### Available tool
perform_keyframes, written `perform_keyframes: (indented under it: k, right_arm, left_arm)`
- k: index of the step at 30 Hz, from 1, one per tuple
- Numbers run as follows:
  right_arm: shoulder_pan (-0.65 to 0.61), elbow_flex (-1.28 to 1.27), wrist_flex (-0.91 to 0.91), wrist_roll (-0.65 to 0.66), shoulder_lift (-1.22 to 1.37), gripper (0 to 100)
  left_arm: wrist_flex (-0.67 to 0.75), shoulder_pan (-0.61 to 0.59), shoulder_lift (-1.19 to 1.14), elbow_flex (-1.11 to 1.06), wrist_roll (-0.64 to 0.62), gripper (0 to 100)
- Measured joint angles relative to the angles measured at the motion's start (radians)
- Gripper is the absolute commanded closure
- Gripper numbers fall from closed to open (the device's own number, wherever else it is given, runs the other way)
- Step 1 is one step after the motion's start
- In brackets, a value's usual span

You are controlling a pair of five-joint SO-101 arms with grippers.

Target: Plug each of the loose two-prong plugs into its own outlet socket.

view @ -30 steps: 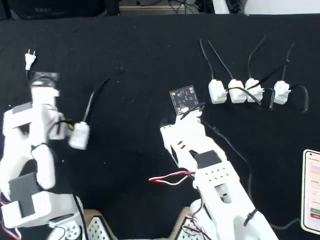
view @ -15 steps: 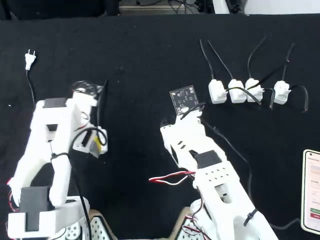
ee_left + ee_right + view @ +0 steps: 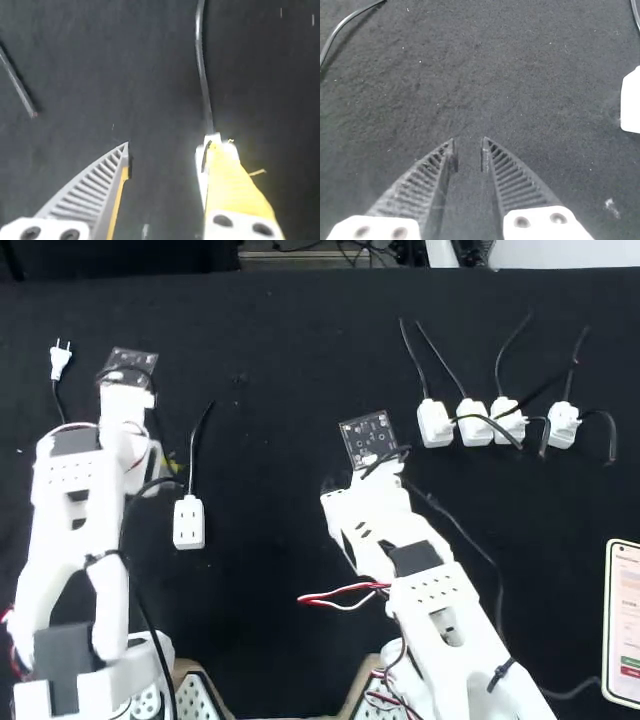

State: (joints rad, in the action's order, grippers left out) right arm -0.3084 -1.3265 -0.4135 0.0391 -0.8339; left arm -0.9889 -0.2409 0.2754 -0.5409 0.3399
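Observation:
A white outlet socket (image 3: 188, 522) lies flat on the black table, its black cable (image 3: 197, 445) running toward the back. A loose two-prong plug (image 3: 60, 357) rests at the far left corner. My left gripper (image 3: 125, 400) hovers between the plug's cord and the socket's cable. In the left wrist view it (image 3: 167, 145) is open and empty, with the socket's cable (image 3: 200, 65) just beyond one fingertip. My right gripper (image 3: 375, 455) sits mid-table. In the right wrist view it (image 3: 468, 145) has its fingers almost together over bare cloth.
Several white sockets with cords (image 3: 497, 423) stand in a row at the back right; the edge of one (image 3: 632, 100) appears in the right wrist view. A phone (image 3: 624, 620) lies at the right edge. Open cloth lies between the arms.
My left gripper carried the white socket to the right, let it go on the table, then drew back toward the far left. The right arm stayed still.

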Motion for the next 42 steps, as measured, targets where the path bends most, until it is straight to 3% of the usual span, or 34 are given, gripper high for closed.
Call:
perform_keyframes:
  k: [5, 10, 14, 20, 26, 31, 36, 42]
  right_arm:
    - [0.0, 0.0, 0.0, 0.0, 0.0, 92.0]
    - [0.0, 0.0, 0.0, 0.0, 0.0, 92.0]
    - [0.0, 0.0, 0.0, 0.0, 0.0, 92.0]
    - [0.0, 0.0, 0.0, 0.0, 0.0, 92.0]
    - [0.0, 0.0, 0.0, 0.0, 0.0, 92.0]
    - [0.0, 0.0, 0.0, 0.0, 0.0, 92.0]
    - [0.0, 0.0, 0.0, 0.0, 0.0, 92.0]
    - [0.0, 0.0, 0.0, 0.0, 0.0, 92.0]
  left_arm:
    - [0.158, 0.087, -0.121, 0.0, -0.084, 76]
    - [0.331, 0.098, -0.295, 0.0, -0.095, 76]
    - [0.359, 0.086, -0.381, 0.011, -0.097, 78]
    - [0.245, -0.04, -0.399, 0.087, -0.192, 82]
    - [0.126, -0.158, -0.402, 0.104, -0.203, 82]
    - [-0.064, -0.206, -0.399, 0.138, -0.203, 82]
    - [-0.218, -0.203, -0.302, 0.133, -0.135, 82]
    - [-0.239, -0.222, -0.084, 0.014, -0.035, 82]
